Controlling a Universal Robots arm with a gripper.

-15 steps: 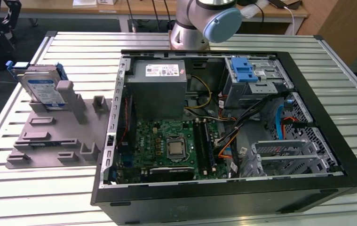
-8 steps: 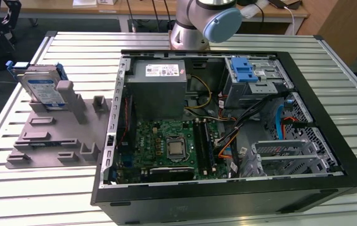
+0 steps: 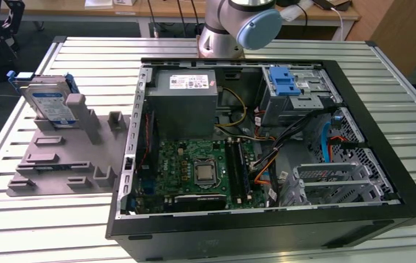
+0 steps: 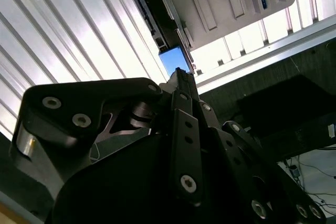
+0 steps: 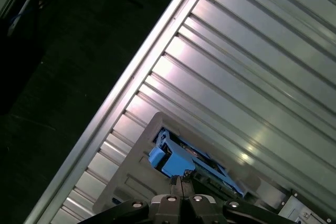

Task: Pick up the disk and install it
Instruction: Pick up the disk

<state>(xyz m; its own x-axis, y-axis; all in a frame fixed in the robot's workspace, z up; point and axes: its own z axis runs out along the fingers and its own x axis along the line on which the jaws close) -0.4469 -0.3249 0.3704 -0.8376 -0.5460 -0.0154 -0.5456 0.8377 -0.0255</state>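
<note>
Open the end effector (image 5: 178,180) (closed up, holding nothing) and centre it squarely over the upright disk (image 3: 51,105) in its holder (image 3: 54,164)

From my station I see the ribbed metal bench (image 3: 47,230) carrying an open black computer case (image 3: 266,234). The case lies on its side and runs from near the bench's far edge to its near edge. Inside it, a grey power supply (image 3: 182,107) sits toward the far side, with a green motherboard (image 3: 186,164) nearer to me. A grey drive cage (image 3: 299,101) with a blue latch (image 3: 284,82) fills a far corner. A grey moulded fixture plate (image 3: 54,170) lies beside the case, toward the bench's edge on the exterior view's left.
</note>
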